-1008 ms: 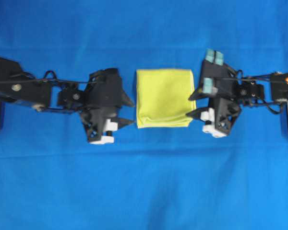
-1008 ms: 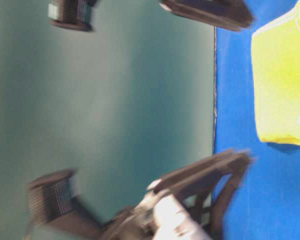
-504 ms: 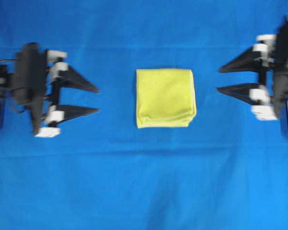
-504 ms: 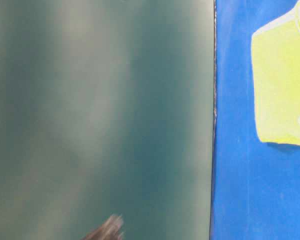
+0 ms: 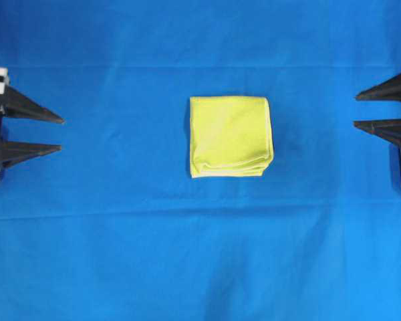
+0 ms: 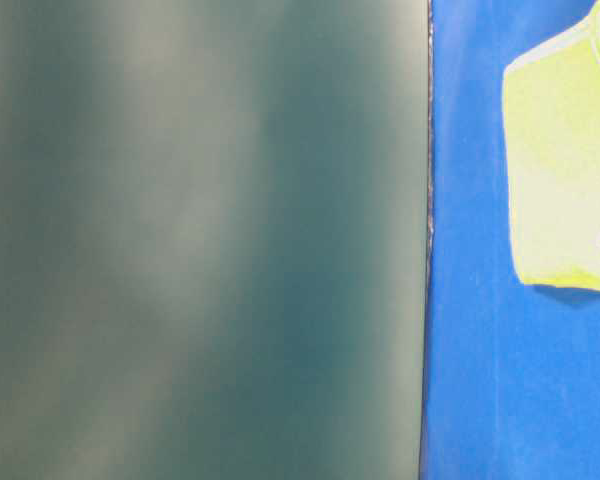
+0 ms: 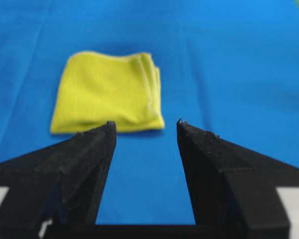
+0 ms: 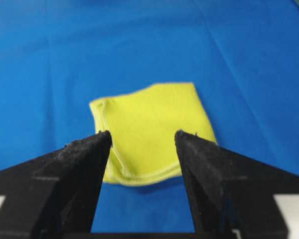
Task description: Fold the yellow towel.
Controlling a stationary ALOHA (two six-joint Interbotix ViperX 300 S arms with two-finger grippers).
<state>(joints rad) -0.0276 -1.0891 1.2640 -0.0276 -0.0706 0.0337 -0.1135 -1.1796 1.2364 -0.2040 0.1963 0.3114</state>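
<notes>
Overhead: yellow towel [image 5: 230, 136] is seen folded at the centre of the blue cloth [image 5: 187, 254]; left gripper [image 5: 57, 134] and right gripper [image 5: 356, 110] are spread, empty, well apart from it. Table-level: towel corner is seen at right. Wrist views: jaws parted, nothing held.

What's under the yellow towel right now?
The yellow towel lies folded on the blue cloth, stacked layers showing at its edge. Whatever is beneath the cloth is covered.
</notes>
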